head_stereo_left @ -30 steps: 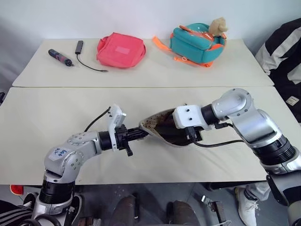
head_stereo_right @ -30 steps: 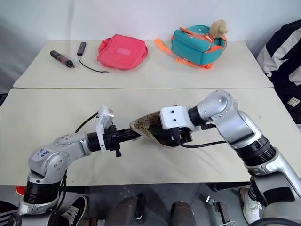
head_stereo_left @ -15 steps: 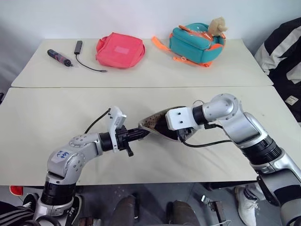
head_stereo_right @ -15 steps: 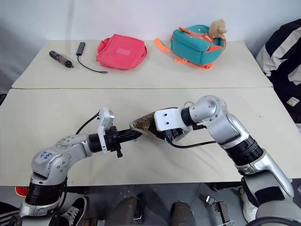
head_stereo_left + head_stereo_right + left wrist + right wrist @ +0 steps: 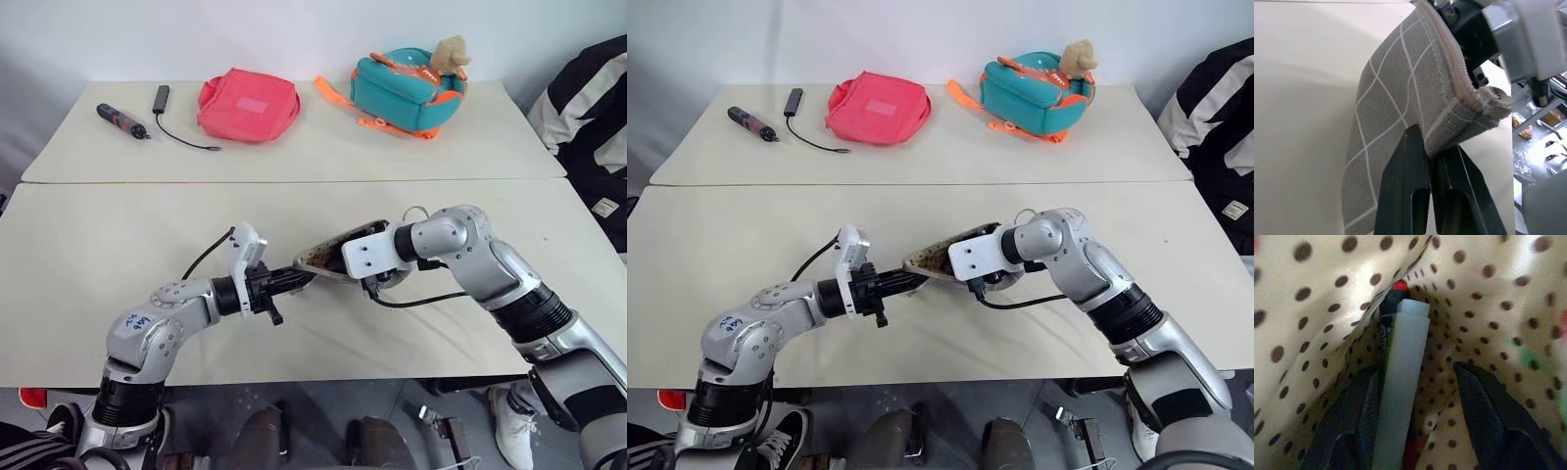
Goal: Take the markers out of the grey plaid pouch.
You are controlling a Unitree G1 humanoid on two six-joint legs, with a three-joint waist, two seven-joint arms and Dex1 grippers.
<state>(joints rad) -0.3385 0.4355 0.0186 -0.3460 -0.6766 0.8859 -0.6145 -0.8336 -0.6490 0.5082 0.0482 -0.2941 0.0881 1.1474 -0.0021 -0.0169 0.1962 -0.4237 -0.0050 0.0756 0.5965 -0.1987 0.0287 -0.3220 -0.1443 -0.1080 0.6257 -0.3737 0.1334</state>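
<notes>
The grey plaid pouch [image 5: 323, 258] hangs just above the near table between my two arms, its mouth turned to the right. My left gripper [image 5: 1430, 142] is shut on the pouch's seamed corner [image 5: 1469, 105]. In the head views the fingers of my right hand are hidden inside the pouch, and its white wrist block [image 5: 362, 256] sits at the mouth. In the right wrist view my right gripper [image 5: 1419, 369] stands open amid the pale dotted lining [image 5: 1484, 293]. A light green marker [image 5: 1403, 382] lies between its fingers, against one of them. The red marker's tip [image 5: 1399, 285] shows behind it.
On the far table lie a pink pouch [image 5: 248, 104], a teal bag [image 5: 407, 88] with a plush toy, a dark pen-shaped tool [image 5: 122, 119] and a black cable [image 5: 181, 132]. A black-and-white jacket lies at the right edge.
My right hand has pushed farther into the pouch, dropping lower and tilting down. The pouch mouth has flattened around it. The left gripper has kept its hold in place.
</notes>
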